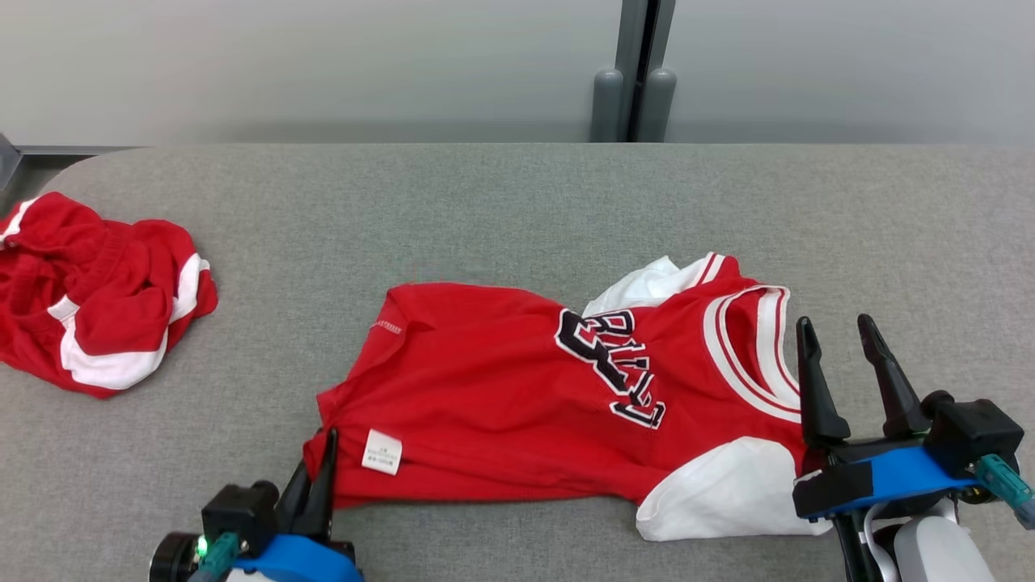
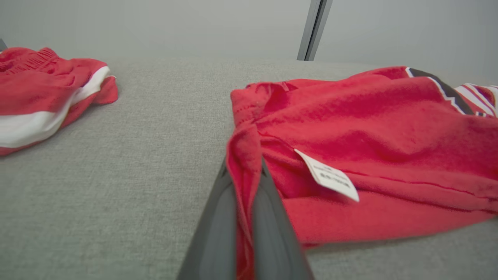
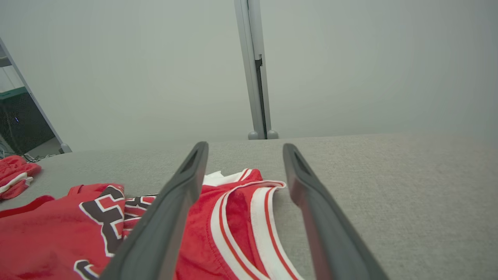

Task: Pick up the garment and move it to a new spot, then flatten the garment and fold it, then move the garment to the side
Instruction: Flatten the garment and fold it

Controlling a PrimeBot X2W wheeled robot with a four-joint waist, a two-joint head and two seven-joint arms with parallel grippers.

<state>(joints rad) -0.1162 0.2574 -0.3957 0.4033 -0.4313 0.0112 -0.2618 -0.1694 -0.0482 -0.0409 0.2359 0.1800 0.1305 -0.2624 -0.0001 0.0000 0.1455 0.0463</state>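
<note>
Far left on grey fabric-covered counter: crumpled red-and-white garment heap, well apart. Next, left tool: pressed together, pinched hem corner of red jersey with white sleeves and black lettering. Lay mid-counter, long axis left to right, hem left, collar right. Far right, right tool: spread, empty, just beside striped collar; judged nearer for shoulder grasp. Cloth between fingers plain in left wrist view, less so from head.

Soft, even light — blurred wrist-view foregrounds
</note>
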